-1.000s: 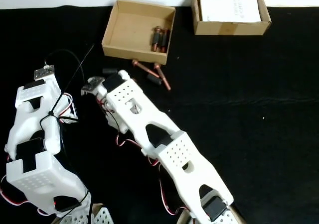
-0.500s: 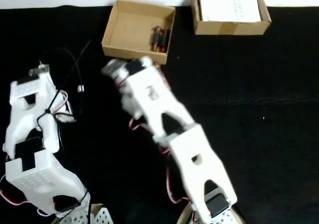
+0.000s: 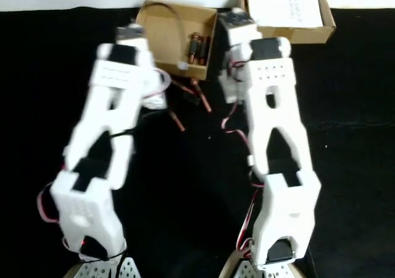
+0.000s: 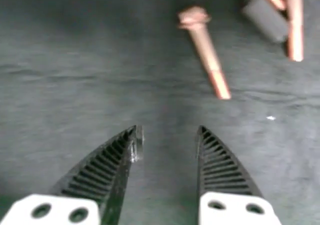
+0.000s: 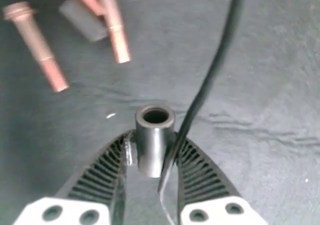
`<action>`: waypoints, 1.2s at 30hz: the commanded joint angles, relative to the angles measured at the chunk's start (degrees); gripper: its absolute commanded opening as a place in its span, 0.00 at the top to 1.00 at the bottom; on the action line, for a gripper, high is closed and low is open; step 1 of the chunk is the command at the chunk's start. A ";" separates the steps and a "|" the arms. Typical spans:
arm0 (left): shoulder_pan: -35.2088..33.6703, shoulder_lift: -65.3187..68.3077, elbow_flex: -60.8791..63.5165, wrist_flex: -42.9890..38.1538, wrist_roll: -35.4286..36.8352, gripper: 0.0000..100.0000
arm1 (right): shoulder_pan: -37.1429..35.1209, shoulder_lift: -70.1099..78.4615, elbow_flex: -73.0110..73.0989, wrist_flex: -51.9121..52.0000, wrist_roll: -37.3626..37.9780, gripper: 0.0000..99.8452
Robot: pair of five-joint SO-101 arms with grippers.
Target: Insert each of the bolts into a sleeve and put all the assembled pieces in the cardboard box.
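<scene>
My right gripper (image 5: 155,139) is shut on a short black sleeve (image 5: 150,152), held upright with its open bore facing the camera. A black cable (image 5: 215,65) lies across one finger. Past it on the black cloth lie copper bolts (image 5: 36,47) (image 5: 112,27) and a loose black sleeve (image 5: 85,19). My left gripper (image 4: 169,131) is open well above the cloth with nothing between its fingers. A copper bolt (image 4: 205,55) lies a short way ahead of it. In the high view the cardboard box (image 3: 157,31) holds assembled pieces (image 3: 197,48) in its right corner.
A second cardboard box (image 3: 287,34) with white paper inside stands at the back right. Both white arms reach up the table to the near side of the boxes, with loose bolts (image 3: 176,118) (image 3: 202,99) on the cloth between them. Wires hang from the left arm's wrist.
Both arms have swung toward the far side of the table. The left arm came in from the left edge to beside the box. The right arm moved rightward, carrying the sleeve.
</scene>
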 commanded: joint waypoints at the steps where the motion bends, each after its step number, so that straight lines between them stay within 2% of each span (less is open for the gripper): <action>1: 2.07 8.22 -10.15 0.97 5.80 0.82 | 1.01 -2.68 3.91 -6.02 -0.44 0.99; 6: 1.98 20.79 -28.00 7.38 13.19 0.81 | 1.01 -2.68 14.11 -14.73 -0.26 0.99; 12: 1.98 26.86 -36.18 7.21 18.02 0.81 | 1.19 -2.86 18.24 -20.09 0.00 0.99; 20: 1.27 32.57 -37.58 7.03 25.49 0.81 | 1.10 -2.86 18.24 -20.18 0.00 0.99; 25: 1.01 35.74 -37.58 2.20 26.73 0.81 | 0.92 -2.77 18.24 -20.18 0.09 0.99; 30: 0.31 36.97 -37.58 -2.37 31.91 0.81 | 0.84 -2.77 18.24 -20.18 0.09 0.99; 36: -0.48 39.96 -37.58 -5.98 31.74 0.82 | 0.84 -2.95 18.33 -19.82 0.09 0.99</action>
